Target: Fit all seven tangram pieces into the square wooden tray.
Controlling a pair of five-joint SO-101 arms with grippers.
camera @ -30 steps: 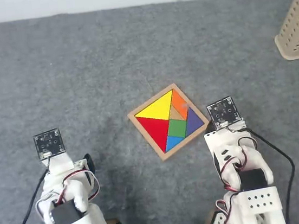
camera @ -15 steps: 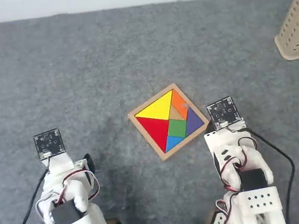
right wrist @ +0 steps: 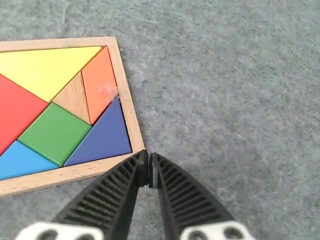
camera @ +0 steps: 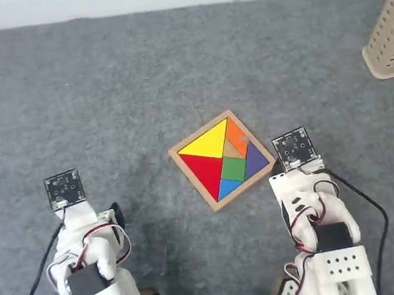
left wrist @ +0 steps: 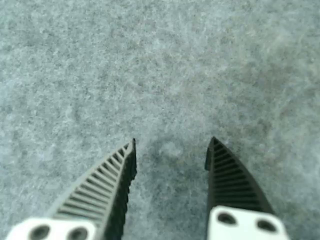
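**Operator:** Any legible markings?

**Technician:** Each wrist carries a black circuit board (camera: 65,189). The print on both boards is too small to read.

**Operator:** Left gripper status?

**Technician:** The left gripper (left wrist: 173,141) has its ribbed fingers (left wrist: 112,185) spread wide apart. Nothing is between them. It hangs over bare grey carpet (left wrist: 160,65), well apart from the tray.

**Operator:** Right gripper status?

**Technician:** The right gripper (right wrist: 149,154) has its fingertips pressed together and holds nothing. The tips sit just beside one corner of the square wooden tray (right wrist: 124,90). Whether they touch it cannot be told.

**Operator:** Tray location and contents?

**Technician:** The tray (camera: 199,133) lies flat on the carpet, turned diamond-wise, between the two arms and nearer the right arm (camera: 316,212). All seven pieces lie inside the rim:
- yellow triangle (right wrist: 47,67)
- red triangle (right wrist: 15,112)
- orange parallelogram (right wrist: 99,82)
- bare-wood triangle (right wrist: 74,99)
- green square (right wrist: 54,132)
- blue triangle (right wrist: 20,159)
- purple triangle (right wrist: 102,140), the piece nearest the closed tips

**Operator:** Other items?

**Technician:** A beige slotted basket (camera: 391,30) stands at the far right edge of the carpet, well apart from the tray.
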